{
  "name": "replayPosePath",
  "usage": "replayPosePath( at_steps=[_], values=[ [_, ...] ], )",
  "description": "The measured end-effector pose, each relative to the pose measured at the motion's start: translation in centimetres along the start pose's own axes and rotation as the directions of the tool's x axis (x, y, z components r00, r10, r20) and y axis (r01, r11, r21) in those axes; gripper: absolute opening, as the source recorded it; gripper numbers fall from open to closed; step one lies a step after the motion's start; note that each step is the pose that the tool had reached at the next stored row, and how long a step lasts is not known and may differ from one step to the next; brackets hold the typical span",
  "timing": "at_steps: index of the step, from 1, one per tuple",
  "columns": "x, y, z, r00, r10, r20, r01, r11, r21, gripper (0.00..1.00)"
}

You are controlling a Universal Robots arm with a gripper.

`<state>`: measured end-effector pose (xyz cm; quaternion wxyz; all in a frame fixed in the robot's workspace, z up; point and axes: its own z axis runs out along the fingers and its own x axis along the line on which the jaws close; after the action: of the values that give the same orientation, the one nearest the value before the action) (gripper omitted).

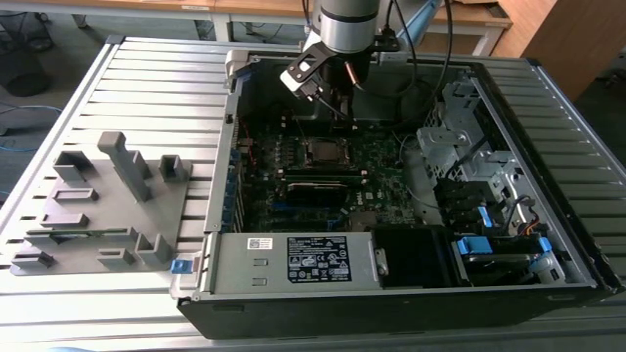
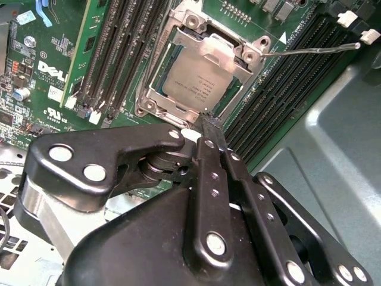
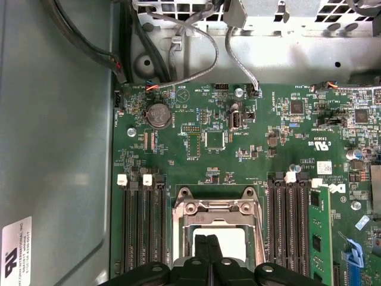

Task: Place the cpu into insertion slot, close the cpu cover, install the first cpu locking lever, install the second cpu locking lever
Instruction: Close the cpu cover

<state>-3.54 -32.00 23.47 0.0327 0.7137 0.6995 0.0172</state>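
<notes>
**Arm and end effector.** In the exterior view the arm [image 1: 347,26] enters from the upper centre of the frame. It reaches down into the open computer case [image 1: 220,213]. The case lies on a slatted metal surface [image 1: 157,81]. The end effector [image 1: 342,116] is narrow. In both wrist views its two black fingers [image 2: 205,179] lie pressed together from base to tip, and nothing is gripped between them.

**Cpu.** The cpu [image 2: 199,77] sits in the insertion slot [image 2: 193,21] on the green circuit board [image 1: 377,165], near the middle of the exterior view. Its dull grey top shows through the window of the cpu cover [image 2: 229,56]. The cpu cover lies flat over the cpu.

**Tip position.** In the second wrist view the end effector [image 2: 208,122] has its joined tip at the edge of the insertion slot, just beside the rim of the cpu cover. Contact with the metal cannot be confirmed. In the first wrist view the end effector [image 3: 208,241] points at the pale face of the cpu [image 3: 238,241].

**Locking lever.** A thin silver locking lever [image 2: 309,49] runs out from one corner of the insertion slot. It crosses over the neighbouring black memory slots [image 2: 280,89].

**Surroundings.** A grey moulded fixture [image 1: 98,213] rests on the surface at the exterior view's left, well apart from the end effector. A coin battery [image 3: 159,115] is mounted on the circuit board.
</notes>
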Motion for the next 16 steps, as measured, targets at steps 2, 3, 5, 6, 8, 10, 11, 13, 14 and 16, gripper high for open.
replayPosePath(
  at_steps=[2,3,5,6,8,10,11,13,14,16],
  values=[
    [0.00,-0.01,0.00,1.0000,0.000,0.0000,0.000,1.0000,0.0000,0.11],
    [0.00,-0.01,0.00,1.0000,0.000,0.0000,0.000,1.0000,0.0000,0.11],
    [0.00,-0.02,0.00,1.0000,0.000,0.0000,0.000,1.0000,0.0000,0.11],
    [0.00,-0.02,0.00,1.0000,0.000,0.0000,0.000,1.0000,0.0000,0.11],
    [0.00,-0.03,0.00,1.0000,0.000,-0.0001,0.000,1.0000,0.0000,0.11],
    [0.00,-0.11,0.00,1.0000,0.000,-0.0002,0.000,1.0000,-0.0001,0.11],
    [0.00,-0.22,0.01,1.0000,0.000,-0.0003,0.000,1.0000,-0.0002,0.11],
    [0.03,-0.51,0.01,1.0000,0.000,0.0001,0.000,1.0000,0.0000,0.11],
    [0.04,-0.64,0.01,1.0000,0.000,0.0001,0.000,1.0000,0.0000,0.11],
    [0.05,-0.74,0.02,1.0000,0.000,0.0001,0.000,1.0000,0.0000,0.11]
  ],
)
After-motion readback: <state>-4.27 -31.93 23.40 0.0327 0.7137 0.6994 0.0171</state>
